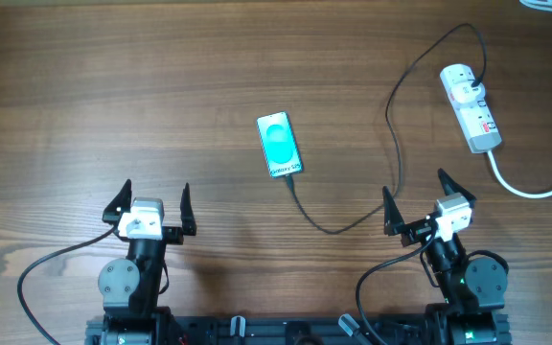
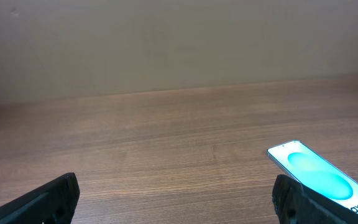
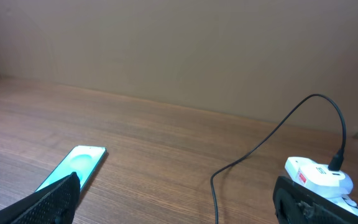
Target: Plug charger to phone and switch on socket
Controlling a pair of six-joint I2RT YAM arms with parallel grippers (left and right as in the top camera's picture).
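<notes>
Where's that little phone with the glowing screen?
From overhead, the phone lies flat near the table's middle, ahead of and between the left claw and the right claw. The charger cable ends at its near edge; the white socket sits far right.

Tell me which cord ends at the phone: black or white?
The long thin black cable: it runs from the white power strip to the teal-screened smartphone; the thick white cord curves off right.
</notes>
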